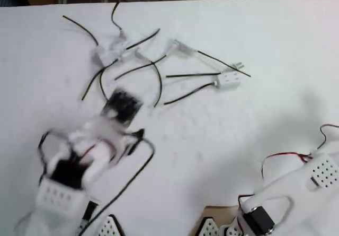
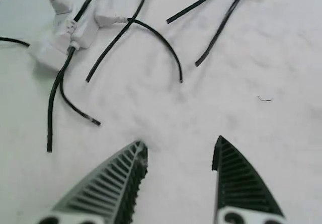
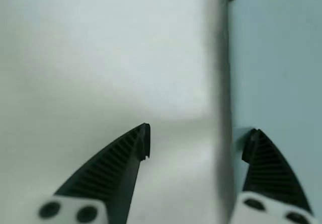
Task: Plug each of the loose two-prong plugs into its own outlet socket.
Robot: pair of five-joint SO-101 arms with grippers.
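Note:
Several white sockets and plugs with short black cords lie scattered at the back of the white table (image 1: 254, 130). One socket cluster (image 1: 111, 51) sits at the back left, a loose plug (image 1: 180, 47) at the back middle, and a white socket block (image 1: 229, 80) to its right with a small two-prong plug (image 1: 237, 65) just behind it. My left gripper (image 1: 123, 106) hovers just in front of the cluster. In the left wrist view it (image 2: 179, 151) is open over bare table, and the sockets (image 2: 55, 48) and a plug (image 2: 108, 17) lie beyond its tips. My right gripper (image 3: 198, 136) is open and holds nothing.
Loose black cords (image 2: 151, 38) curl between the left gripper and the sockets. The right arm (image 1: 312, 175) rests at the front right corner, by the table's edge (image 3: 221, 83). Both arm bases (image 1: 222, 225) stand along the front edge.

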